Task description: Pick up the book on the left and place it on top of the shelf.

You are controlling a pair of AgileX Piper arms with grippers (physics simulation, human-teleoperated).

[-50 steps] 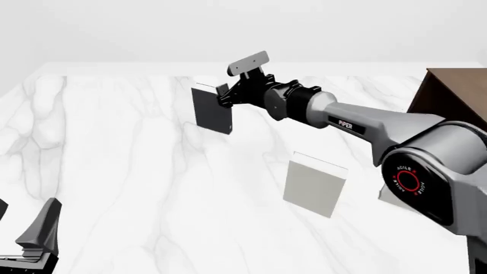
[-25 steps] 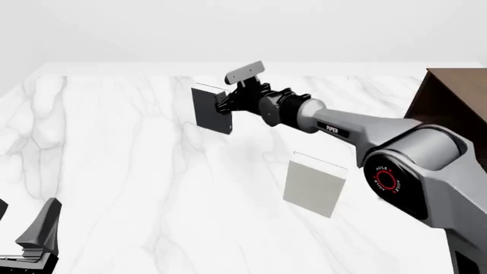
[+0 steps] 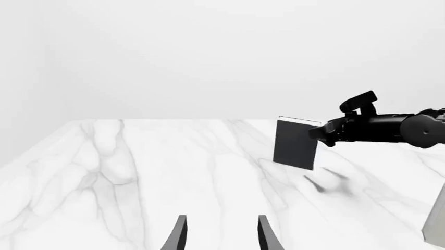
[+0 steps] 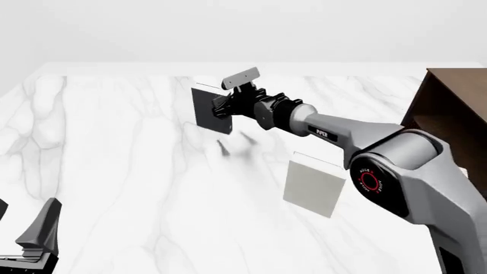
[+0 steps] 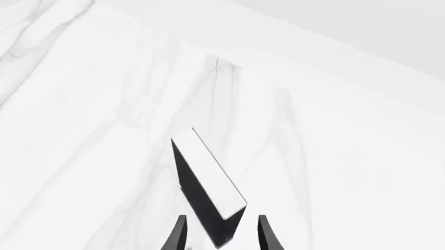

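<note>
Your left claw (image 4: 34, 240) sits idle, near, fingers apart and empty. Past the grey book (image 4: 314, 188), your right claw (image 4: 220, 105) has pushed in since a second ago, fingers open astride the upright book (image 4: 207, 111) far-left on the desk (image 4: 114, 171). Go a little further down and in before closing; shelf (image 4: 449, 108) waits right.

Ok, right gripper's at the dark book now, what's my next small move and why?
Probably move the open right gripper a little further down and in over the book before closing. The wrist view shows the book's near corner sitting between the open fingers, and the front view shows the gripper right at the book's edge. It stands upright on the table, so a firm pinch should come before any lift toward the shelf.
</note>
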